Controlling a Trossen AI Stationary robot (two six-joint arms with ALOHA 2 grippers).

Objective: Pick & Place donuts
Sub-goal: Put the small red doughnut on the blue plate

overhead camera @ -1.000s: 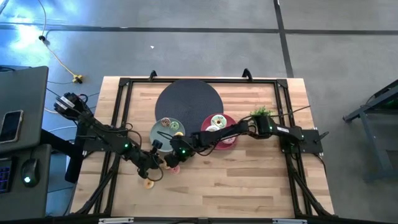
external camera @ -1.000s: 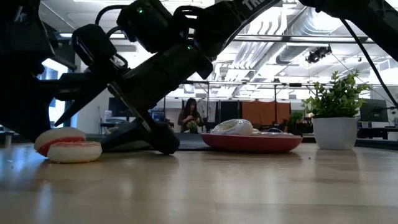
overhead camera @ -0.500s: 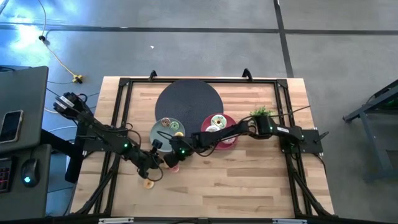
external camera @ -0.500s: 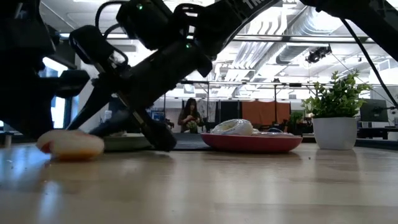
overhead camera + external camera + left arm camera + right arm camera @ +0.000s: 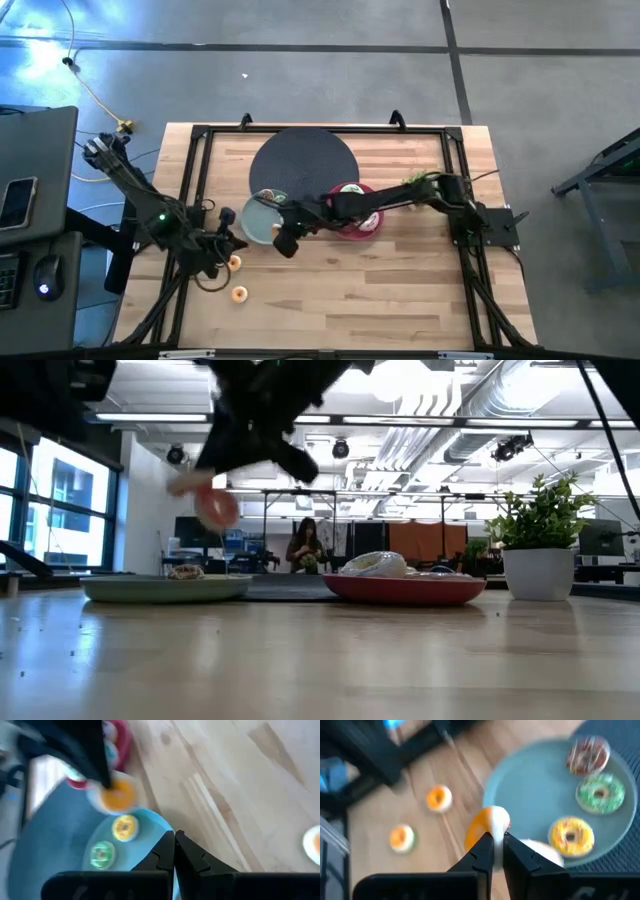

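Over the near edge of the grey-green plate (image 5: 262, 222), the right gripper (image 5: 493, 851) is clamped on what looks like an orange donut (image 5: 487, 826), carrying it. Next: lower and release among three donuts already there. The left gripper (image 5: 174, 851), closed and empty, is moving in the air near two orange donuts (image 5: 238, 294) on the surface (image 5: 400, 300).

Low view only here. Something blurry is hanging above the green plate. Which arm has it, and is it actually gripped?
Observer: The right gripper has it. Its fingers are shut on an orange-and-white donut, at the rim of the grey-green plate.
Operator: What's already on that plate?
Observer: Three donuts: a brown donut, a green donut and a yellow donut.
Operator: Anything left on the table?
Observer: Yes. A small orange donut and a second orange donut lie on the wood near the left gripper, which is shut and empty.
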